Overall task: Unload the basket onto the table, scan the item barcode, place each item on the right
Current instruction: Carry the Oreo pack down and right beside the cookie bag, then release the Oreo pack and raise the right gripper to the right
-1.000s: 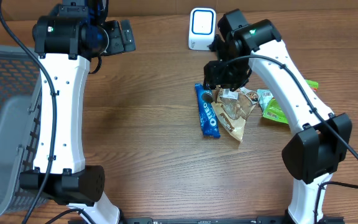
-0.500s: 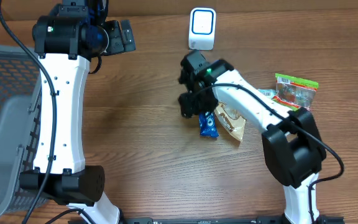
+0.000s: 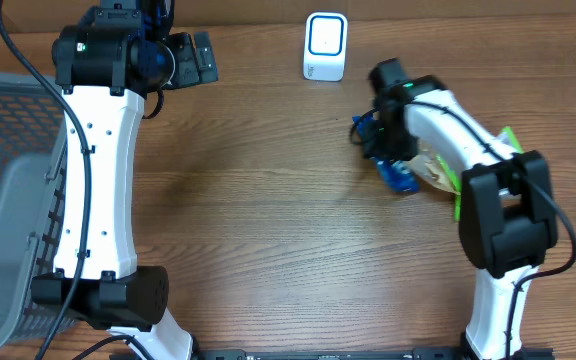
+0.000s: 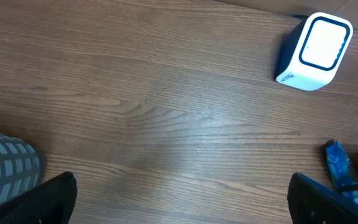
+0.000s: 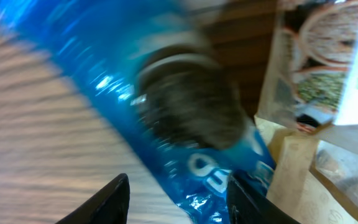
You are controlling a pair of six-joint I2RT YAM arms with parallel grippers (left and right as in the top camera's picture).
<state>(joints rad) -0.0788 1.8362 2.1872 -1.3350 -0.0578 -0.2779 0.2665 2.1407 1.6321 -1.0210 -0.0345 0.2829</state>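
The item is a blue Oreo packet [image 3: 399, 176] lying on the wooden table to the right of centre; it fills the right wrist view [image 5: 166, 93]. My right gripper [image 3: 382, 148] [image 5: 178, 190] hangs low over it, open, its fingers straddling the packet's end. The right finger touches the wrapper's edge and bare wood shows beside the left finger [image 5: 112, 200]. The white and blue barcode scanner [image 3: 325, 46] [image 4: 312, 43] stands at the table's back edge. My left gripper [image 3: 196, 58] [image 4: 185, 208] hovers wide open and empty over bare wood at the back left.
A brown paper snack bag [image 3: 430, 168] [image 5: 303, 174] and a green packet [image 3: 457, 182] lie right beside the blue packet. A grey mesh basket [image 3: 8, 200] stands at the table's left edge. The right arm's links reach over the snack pile.
The right arm has swung to the right and its jaws have narrowed. The blue packet now lies further right, against the other snacks. The left arm has not moved.
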